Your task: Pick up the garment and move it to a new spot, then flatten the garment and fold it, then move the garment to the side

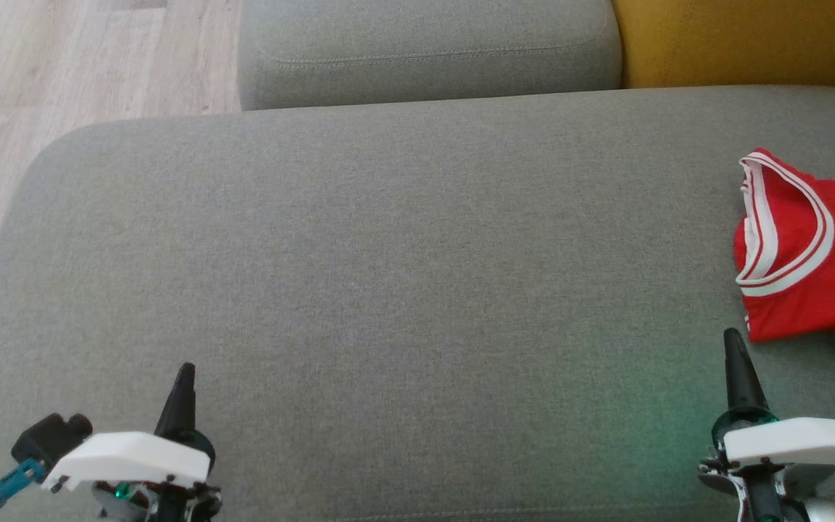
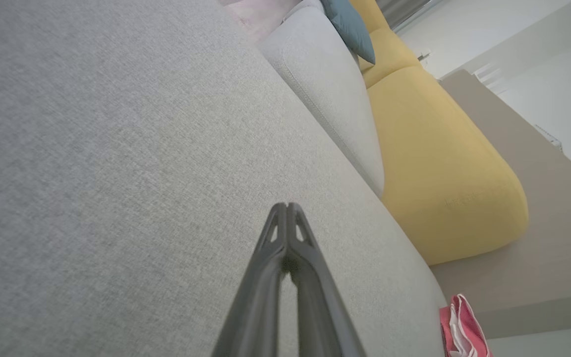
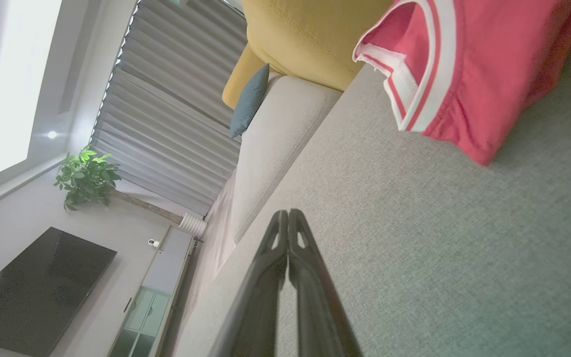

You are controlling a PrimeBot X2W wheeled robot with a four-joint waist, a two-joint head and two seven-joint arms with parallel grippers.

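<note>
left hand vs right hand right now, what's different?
1. Position: the left hand sits at the head view's lower left, the right hand at its lower right.
2. Nearness to the red garment: the right hand's tip is close beside its edge without touching, while the left hand is far off over the bare grey cushion.
Shared: both are shut, empty, and pointing up the head view.

The right gripper (image 3: 288, 212) has its fingers pressed together over a grey sofa seat (image 3: 414, 248); whether the tips touch it is hard to tell. A red garment (image 3: 488, 74) with white stripes lies bunched on the seat, apart from the tips. Beyond are a yellow cushion (image 3: 305, 34), a blue pillow (image 3: 250, 99), blinds (image 3: 166, 114), a plant (image 3: 87, 178) and a dark screen (image 3: 37, 282).
</note>
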